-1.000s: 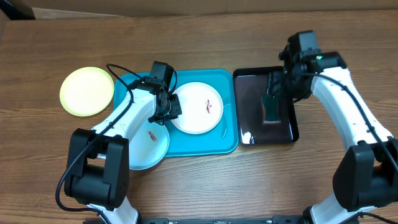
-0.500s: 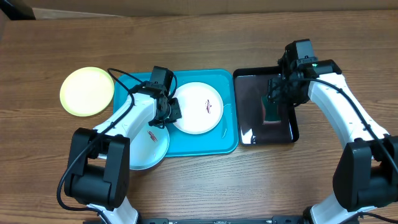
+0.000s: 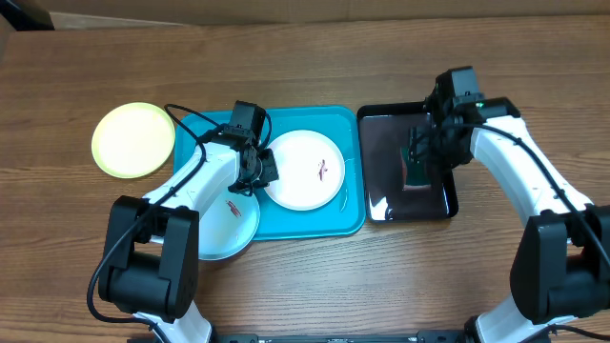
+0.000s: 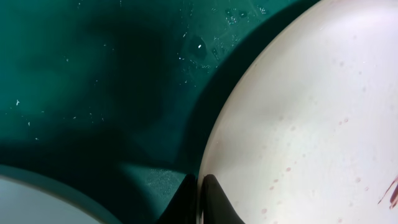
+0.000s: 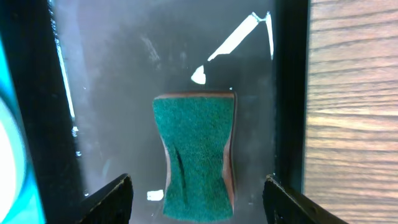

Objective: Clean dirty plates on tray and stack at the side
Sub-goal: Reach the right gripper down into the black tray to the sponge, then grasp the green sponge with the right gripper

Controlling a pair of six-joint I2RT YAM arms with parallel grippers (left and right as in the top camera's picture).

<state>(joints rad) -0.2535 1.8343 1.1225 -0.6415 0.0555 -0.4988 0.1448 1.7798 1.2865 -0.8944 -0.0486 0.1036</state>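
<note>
Overhead, the left end effector (image 3: 261, 170) is clamping shut on the left rim of the white plate (image 3: 305, 171), which is lying in the turquoise tray (image 3: 348, 122) and carrying a reddish smear. The light blue plate (image 3: 227, 227), also smeared, is sitting over the tray's near-left corner, partly under the left arm. The yellow-green plate (image 3: 133, 140) is resting on the worktop (image 3: 286, 286), just left of the tray. The right end effector (image 5: 198, 198) is hanging open above the green sponge (image 5: 196, 152), its fingers (image 5: 115, 200) standing clear on either side; the sponge is lying in the black tray (image 3: 381, 152).
</note>
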